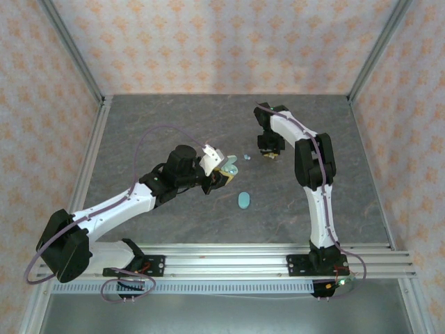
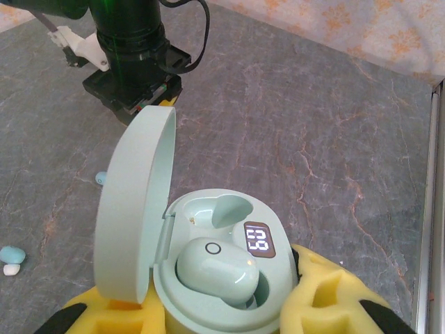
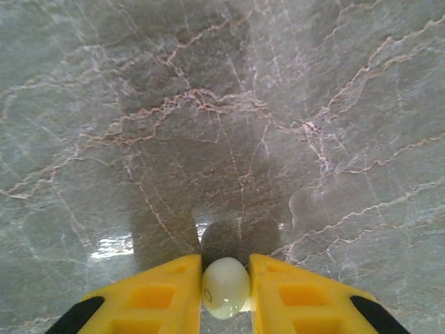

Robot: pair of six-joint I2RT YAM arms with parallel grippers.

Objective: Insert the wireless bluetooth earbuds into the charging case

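I count two arms, my left arm (image 1: 118, 205) and my right arm (image 1: 316, 188). That makes two grippers: my left gripper (image 2: 222, 309) at the bottom of the left wrist view and my right gripper (image 3: 226, 292) at the bottom of the right wrist view. Each has two yellow fingers (image 3: 149, 299), four in all.

There are two charging cases: an open case (image 2: 132, 209) and a closed case (image 1: 243, 200) just below centre in the top view. The open one has two sockets, one filled and one bare.

Earbuds:
- One seated earbud (image 2: 217, 271).
- One pinched earbud (image 3: 224, 287).
- One loose earbud (image 2: 101, 178) at mid-left.
- At the lower left edge, a blue piece (image 2: 12, 255) touches a whitish piece (image 2: 10, 269). I cannot tell whether that is one bud or two.
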